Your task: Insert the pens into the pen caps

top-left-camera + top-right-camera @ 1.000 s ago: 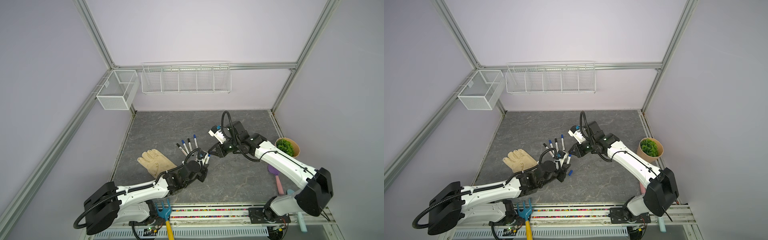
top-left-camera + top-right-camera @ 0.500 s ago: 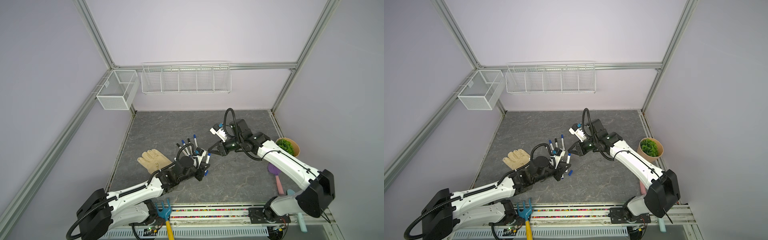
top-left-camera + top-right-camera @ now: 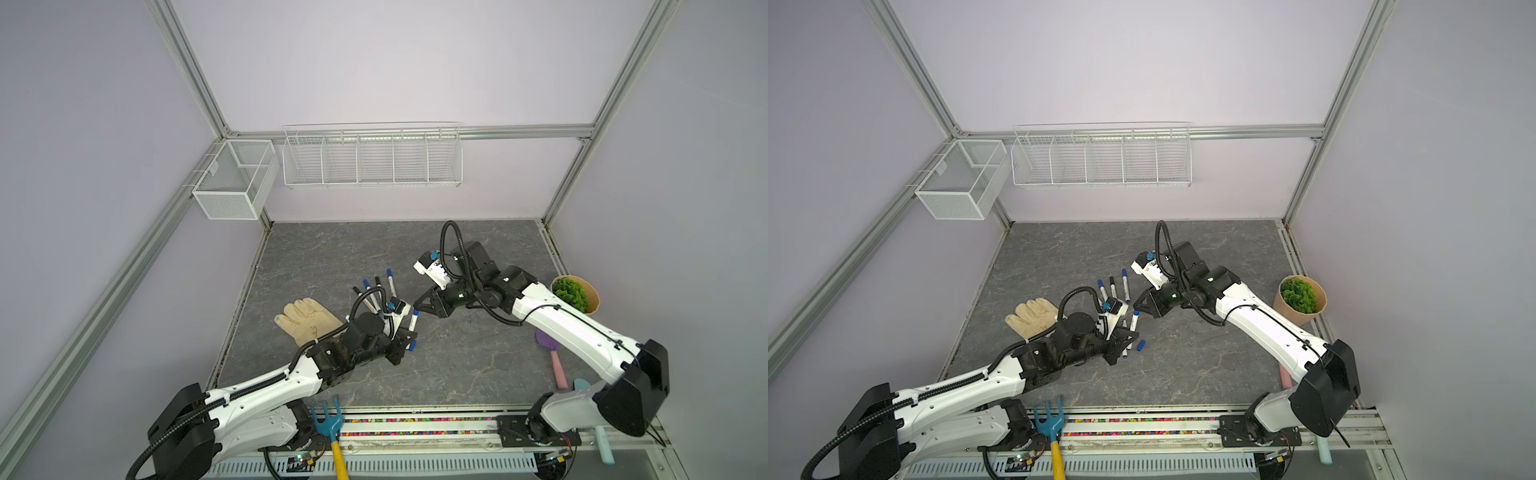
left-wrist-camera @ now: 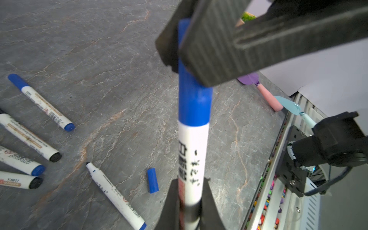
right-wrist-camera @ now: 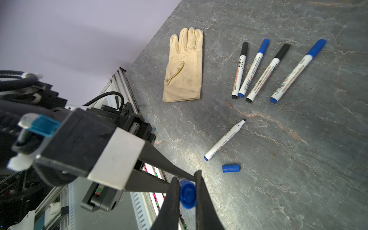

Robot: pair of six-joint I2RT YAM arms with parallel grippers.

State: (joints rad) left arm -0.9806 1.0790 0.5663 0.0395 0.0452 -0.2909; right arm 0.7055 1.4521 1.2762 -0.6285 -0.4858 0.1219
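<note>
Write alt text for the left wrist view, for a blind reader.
The left pincer holds a white pen whose blue cap the right pincer grips. On the grey table lie four other pens, one uncapped pen and a loose blue cap.

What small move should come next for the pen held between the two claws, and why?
Probably open the right claw and let go of the cap. In the left wrist view the cap meets the white barrel of the pen with no visible gap, so it looks seated, and the left claw grips the barrel.
</note>
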